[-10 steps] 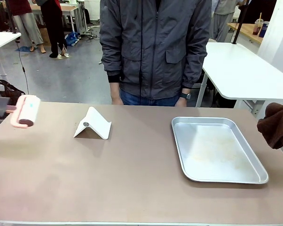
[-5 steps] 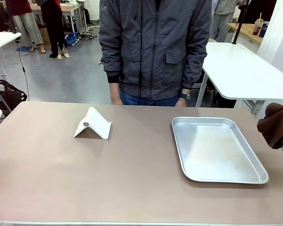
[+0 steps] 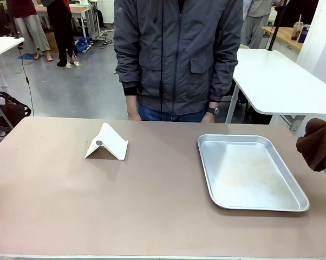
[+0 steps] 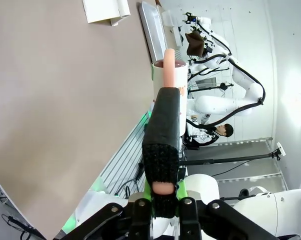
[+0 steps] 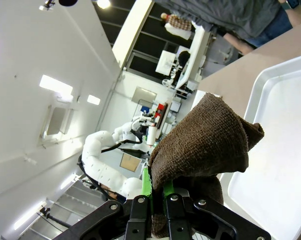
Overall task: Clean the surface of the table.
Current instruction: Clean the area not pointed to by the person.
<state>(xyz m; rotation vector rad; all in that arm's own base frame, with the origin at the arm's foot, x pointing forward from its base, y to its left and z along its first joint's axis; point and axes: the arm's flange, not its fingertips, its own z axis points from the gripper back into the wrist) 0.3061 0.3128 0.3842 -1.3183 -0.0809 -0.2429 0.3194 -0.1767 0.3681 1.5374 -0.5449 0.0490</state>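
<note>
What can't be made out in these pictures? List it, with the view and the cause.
- Front view: the right gripper is cut off by the right edge; just the brown cloth hangs in.
- Front view: whether the table carries dust or crumbs; too fine to tell.
- Left wrist view: the lint roller drum's far end, hidden behind its own handle.
- Right wrist view: the fingers' tips, buried in the cloth.

Grey concrete floor (image 3: 71, 81), white-topped tables (image 3: 276, 81) behind, black bag (image 3: 10, 106) on floor

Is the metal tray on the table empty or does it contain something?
Empty. The tray shows only its bare shiny floor with faint smudges.
</note>
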